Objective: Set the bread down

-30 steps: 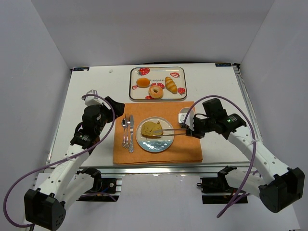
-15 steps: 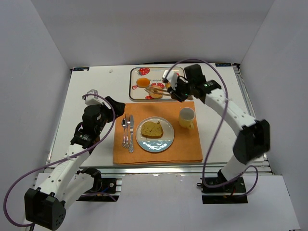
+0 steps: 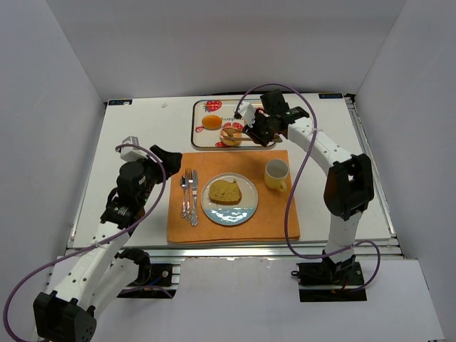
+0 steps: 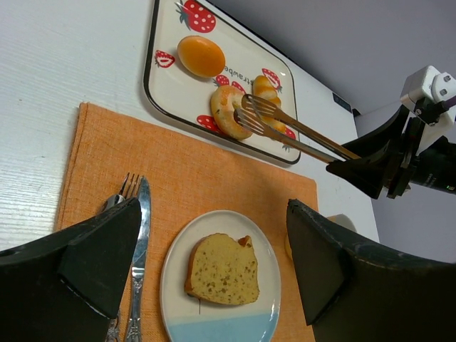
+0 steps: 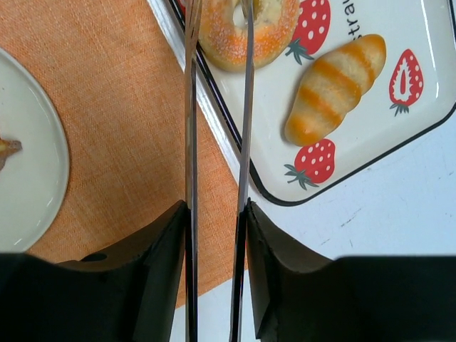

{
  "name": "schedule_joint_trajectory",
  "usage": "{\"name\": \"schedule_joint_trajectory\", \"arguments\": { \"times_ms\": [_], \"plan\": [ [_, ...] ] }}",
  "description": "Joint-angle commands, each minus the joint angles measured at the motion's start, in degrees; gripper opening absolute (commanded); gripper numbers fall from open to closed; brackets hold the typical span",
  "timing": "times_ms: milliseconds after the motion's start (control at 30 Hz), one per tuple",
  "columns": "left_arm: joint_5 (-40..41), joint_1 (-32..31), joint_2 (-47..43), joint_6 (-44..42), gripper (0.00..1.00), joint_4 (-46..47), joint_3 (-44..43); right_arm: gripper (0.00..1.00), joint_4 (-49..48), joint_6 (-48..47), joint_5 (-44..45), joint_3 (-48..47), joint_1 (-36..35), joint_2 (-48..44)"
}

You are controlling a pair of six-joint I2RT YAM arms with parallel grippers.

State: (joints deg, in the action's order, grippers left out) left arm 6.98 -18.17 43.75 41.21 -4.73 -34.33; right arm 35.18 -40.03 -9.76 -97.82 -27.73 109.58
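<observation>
A slice of bread (image 3: 225, 191) lies on the white and blue plate (image 3: 231, 212) on the orange placemat. My right gripper (image 3: 258, 128) is shut on metal tongs (image 3: 239, 133). The tong tips straddle a sugared donut (image 3: 229, 135) on the strawberry tray (image 3: 201, 140). In the right wrist view the tongs (image 5: 190, 107) reach to the donut (image 5: 221, 32). A striped roll (image 5: 335, 85) lies beside it. My left gripper (image 3: 160, 160) is open and empty above the placemat's left edge. In its own view the slice (image 4: 226, 269) shows between its fingers.
An orange bun (image 3: 211, 122) lies on the tray's left part. A cream mug (image 3: 276, 173) stands on the placemat (image 3: 278, 214) right of the plate. A fork and knife (image 3: 189, 196) lie left of the plate. White walls enclose the table.
My right gripper has swung with the tongs from the plate up to the tray, over the donut. The slice stays on the plate. My left arm has shifted slightly.
</observation>
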Motion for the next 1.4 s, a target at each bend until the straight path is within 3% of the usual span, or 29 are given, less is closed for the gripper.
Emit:
{"name": "schedule_joint_trajectory", "arguments": {
  "times_ms": [0, 533, 1367],
  "plan": [
    [0.40, -0.02, 0.19, -0.16, 0.92, -0.19, 0.14, 0.43, 0.86, -1.63, 1.40, -2.81, 0.13, 0.11],
    [0.05, -0.02, 1.25, -0.43, 0.92, 0.51, -0.21, 0.46, 0.85, -2.95, 3.43, -4.13, 0.13, 3.09],
    [-0.83, -0.02, 3.19, -0.52, 0.92, 2.89, 0.31, 0.47, 12.19, -2.51, 4.40, -12.57, -1.45, 7.66]
  ]
}}
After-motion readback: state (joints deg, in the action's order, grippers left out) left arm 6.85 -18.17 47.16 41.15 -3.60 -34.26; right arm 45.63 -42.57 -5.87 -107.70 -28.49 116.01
